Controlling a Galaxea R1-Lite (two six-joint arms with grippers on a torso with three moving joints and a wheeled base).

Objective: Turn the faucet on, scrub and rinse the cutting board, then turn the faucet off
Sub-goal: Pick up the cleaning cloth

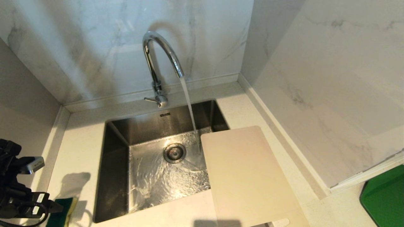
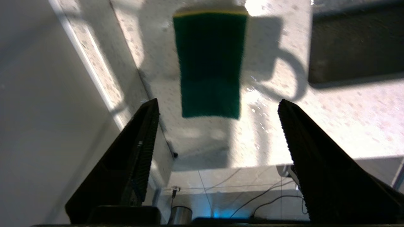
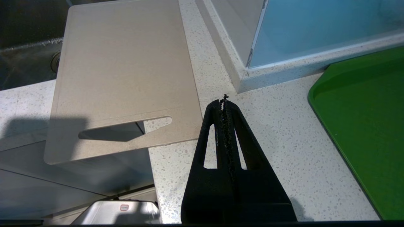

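**Water running, cutting board waiting at the sink's edge**

Flowing from the faucet [image 1: 157, 67] at the back of the sink [image 1: 110, 176]: a steady stream, landing on the steel floor near the drain [image 1: 174, 153] and just beside the far corner of the cutting board [image 1: 246, 176]. Lying flat, that off-white board, far end jutting over the sink's right side, the rest on the speckled tabletop [image 1: 79, 148], slot-handle end hanging past the tabletop's near edge. At the far right on the tabletop, a green slab [image 1: 385, 198], well apart from the board.

Low at the left edge of the head view, the left gripper [image 2: 217, 132], fingers [image 2: 139, 151] spread wide with nothing between them, above the tabletop's front left corner. Just beyond, flat on the tabletop left of the sink, a green sponge [image 2: 210, 63] with a yellow edge.

Near the board's handle corner over the tabletop, the right gripper [image 3: 224, 104], fingers pressed together on nothing.
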